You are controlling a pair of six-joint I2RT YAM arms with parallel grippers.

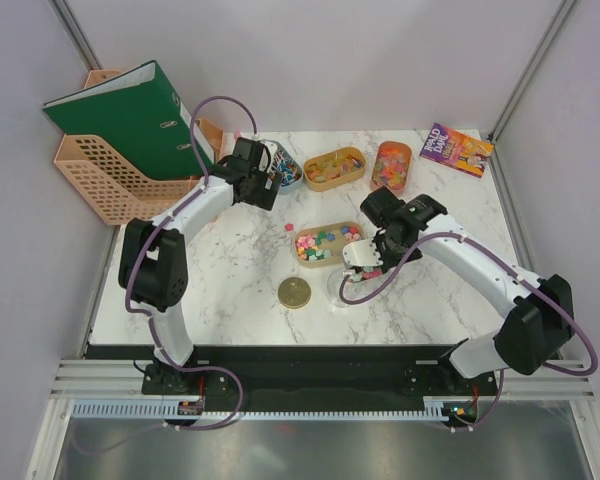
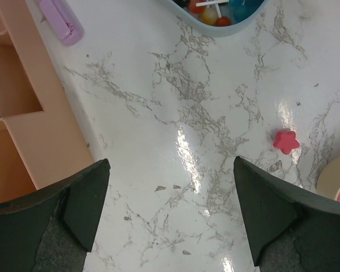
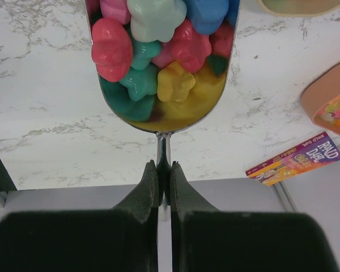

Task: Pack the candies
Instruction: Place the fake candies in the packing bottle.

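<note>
Two arms work over the marble counter [image 1: 230,280]. The right arm is nearer the central oval tray [image 1: 306,262], which holds mixed candies [image 1: 325,240]. The right pincer [image 3: 163,170] is pressed together on the handle of the metal scoop [image 3: 170,120]. The scoop's long axis runs straight ahead of that pincer, and its bowl is heaped with candies. The left pincer [image 2: 170,170] hangs spread over bare counter, well apart, near one stray pink candy [image 2: 286,140].

1. Left arm [image 1: 195,205] reaches forward; the left gripper [image 2: 170,164] points down over the worktop [image 2: 215,102], fingers wide apart, holding nothing.
2. Right arm [image 1: 470,260] bends inward; the right gripper [image 3: 163,167] is clamped on the scoop [image 3: 163,144] handle.
</note>
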